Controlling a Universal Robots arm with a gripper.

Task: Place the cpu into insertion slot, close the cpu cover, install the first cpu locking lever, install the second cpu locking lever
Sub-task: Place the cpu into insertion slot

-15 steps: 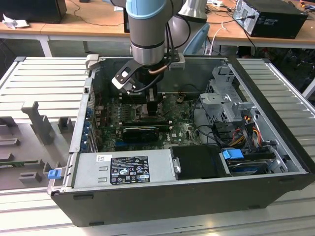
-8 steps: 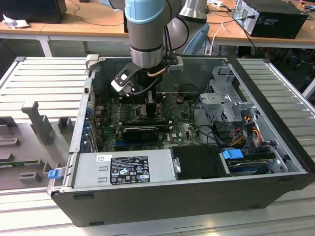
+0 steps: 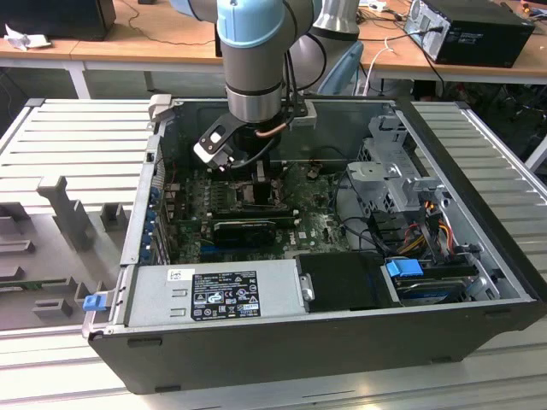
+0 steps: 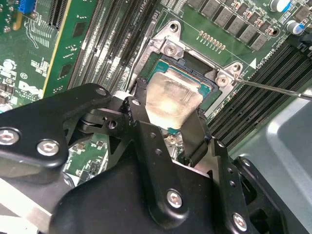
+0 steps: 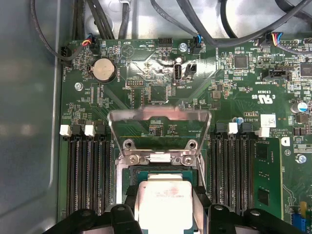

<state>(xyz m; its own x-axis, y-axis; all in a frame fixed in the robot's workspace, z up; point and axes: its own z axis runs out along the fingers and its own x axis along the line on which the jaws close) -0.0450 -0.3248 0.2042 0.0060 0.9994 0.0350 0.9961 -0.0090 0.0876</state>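
Silvery-grey metal with a dull sheen tops the cpu (image 4: 170, 100), a small square chip clamped on two opposite edges by the black fingers (image 4: 139, 114) of the gripper (image 4: 168, 122), whose grasp is closed on it. In both wrist views the chip sits directly over the insertion slot (image 4: 168, 48); whether it is fully seated cannot be told. White silk-screened lettering and small stickers dot the green motherboard (image 5: 243, 97) around the slot. In the exterior view, a black-and-white printed label (image 3: 224, 295) lies on the grey power-supply box (image 3: 273, 290), well apart from the slot at the case's (image 3: 342, 342) near wall. In the first wrist view the cpu cover (image 5: 158, 115), a thin silver frame with a square window, stands raised from its hinge just beside the slot, board showing through the window. Black memory slots (image 5: 85, 170) with white end clips flank the slot on both sides. A coin cell (image 5: 103, 69) and dark cables (image 5: 195, 19) lie beyond the cover. A thin metal rod (image 4: 273, 87) runs out from one corner of the slot.
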